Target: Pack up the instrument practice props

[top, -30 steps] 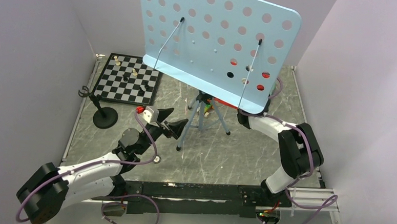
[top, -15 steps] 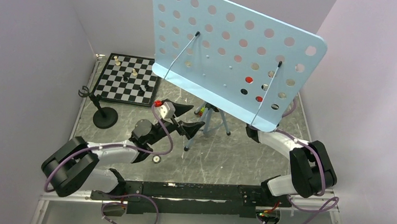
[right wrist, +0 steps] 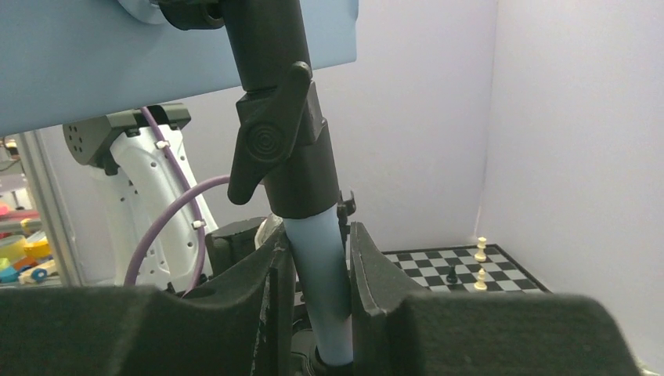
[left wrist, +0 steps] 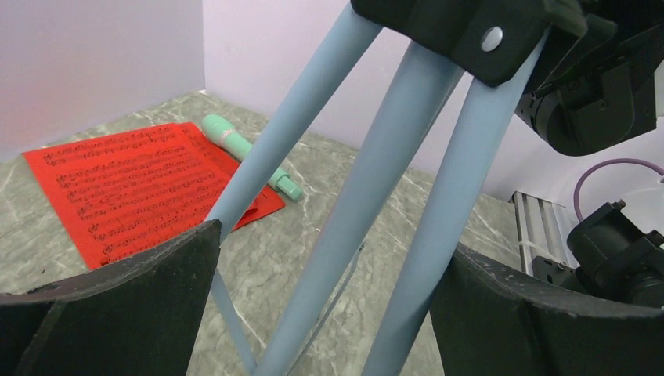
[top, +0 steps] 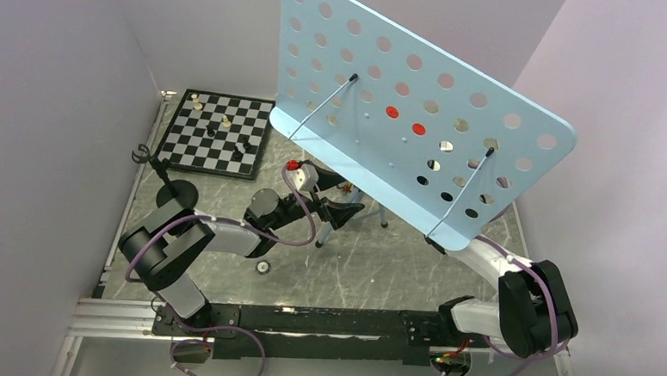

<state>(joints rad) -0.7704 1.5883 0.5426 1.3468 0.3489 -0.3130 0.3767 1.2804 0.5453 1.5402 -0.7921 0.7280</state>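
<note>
The light blue perforated music stand [top: 420, 115] stands tilted on its tripod, its plate covering the table's back right. My left gripper [top: 339, 211] is open, its jaws on either side of the tripod legs [left wrist: 368, 204]. My right gripper [right wrist: 321, 294] is shut on the stand's light blue pole [right wrist: 317, 258]; the plate hides it in the top view. Red sheet-music pages [left wrist: 141, 188] lie flat with the mint-green toy microphone [left wrist: 250, 157] along one side. The red shows through the plate's holes [top: 392, 113]. The black mic stand [top: 173, 192] stands at the left.
A black-and-white chessboard [top: 218, 133] with a few pieces lies at the back left; it also shows in the right wrist view [right wrist: 462, 270]. A small round object [top: 263, 268] lies near the front. Walls close in left, back and right. Small coloured blocks [right wrist: 17, 262] lie beside the rail.
The music stand has shifted to the right and turned, its plate swinging towards the right wall. Both arms moved right with it, the left arm stretching out along the table.
</note>
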